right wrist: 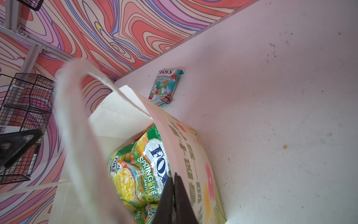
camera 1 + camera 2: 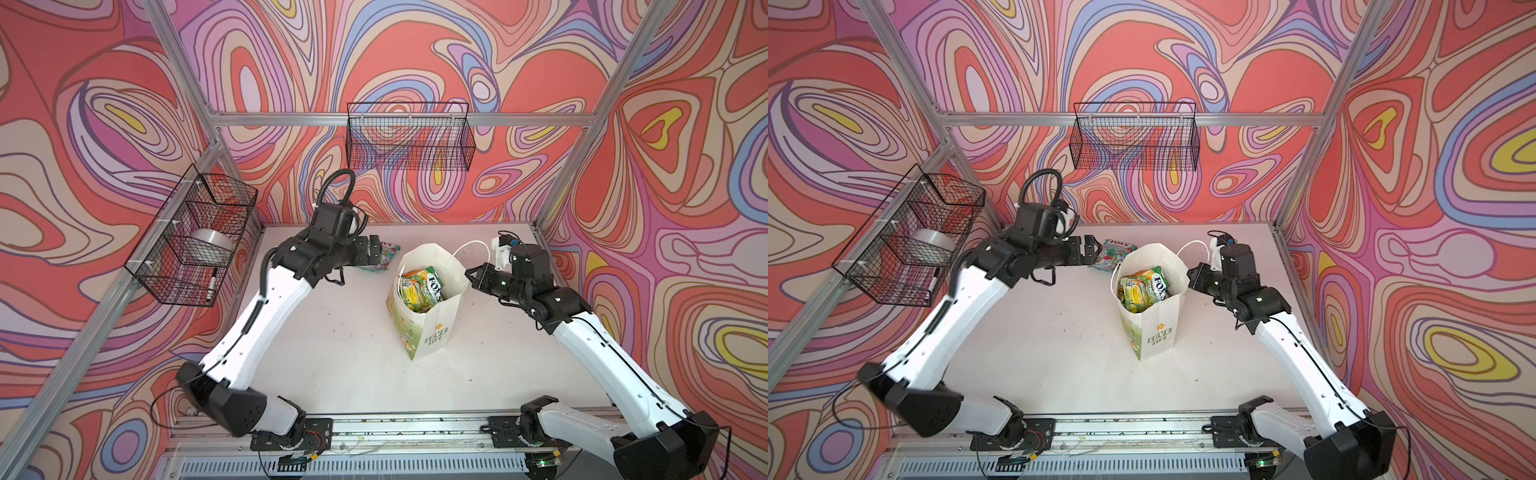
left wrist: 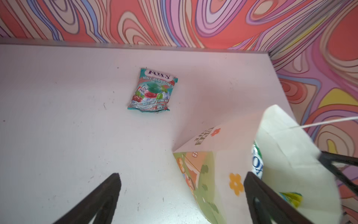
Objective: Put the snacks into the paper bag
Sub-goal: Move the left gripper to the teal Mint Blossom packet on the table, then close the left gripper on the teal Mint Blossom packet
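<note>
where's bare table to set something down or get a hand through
Widest bare patch: the white table in front of the white paper bag, between both arms. Also the strip between left arm and bag. Crowded at the back: the teal candy packet by the open left gripper, and the right gripper pinching the bag's rim.

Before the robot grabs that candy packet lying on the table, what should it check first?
1. Left gripper open: ok.
2. Teal packet lying free, apart from the paper bag: ok.
3. Bag upright with its mouth open: ok.
4. Right gripper shut on the bag's rim to steady it: ok, as far as it shows.
5. Room left above the packets inside: cannot tell.
</note>
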Available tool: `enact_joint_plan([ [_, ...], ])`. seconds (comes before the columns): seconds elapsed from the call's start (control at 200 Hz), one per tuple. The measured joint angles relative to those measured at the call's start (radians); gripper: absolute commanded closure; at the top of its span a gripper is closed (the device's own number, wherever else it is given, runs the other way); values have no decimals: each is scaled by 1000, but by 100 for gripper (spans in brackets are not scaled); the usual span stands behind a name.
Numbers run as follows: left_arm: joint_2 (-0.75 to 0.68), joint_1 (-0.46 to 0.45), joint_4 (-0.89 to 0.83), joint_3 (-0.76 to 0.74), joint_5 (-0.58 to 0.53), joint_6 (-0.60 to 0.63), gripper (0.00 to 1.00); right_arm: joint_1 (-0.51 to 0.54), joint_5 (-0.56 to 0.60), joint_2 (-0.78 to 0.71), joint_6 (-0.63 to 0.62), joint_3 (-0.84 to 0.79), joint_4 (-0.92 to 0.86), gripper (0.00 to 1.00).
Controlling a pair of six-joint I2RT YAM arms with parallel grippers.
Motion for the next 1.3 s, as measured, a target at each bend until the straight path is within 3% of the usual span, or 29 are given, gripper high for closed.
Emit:
enact_joint_plan([
  [0.155,267,41,8,97,38,1,0,0,7,-5,-3,0,-9,100],
  [0.416,752,86,-58,570,52,71,0,0,8,-21,-4,0,-32,100],
  [0.541,912,84,-109,733,32,118,0,0,8,-23,-8,0,-34,100],
  [0.992,1038,83,-128,771,-40,182,3,0,7,-29,-10,-4,-36,100],
  [1.157,1062,83,-118,777,-65,183,14,0,7,-31,-10,-5,-36,100],
  [1.297,1078,88,-114,801,-69,179,33,0,7,-33,-10,-6,-38,100],
])
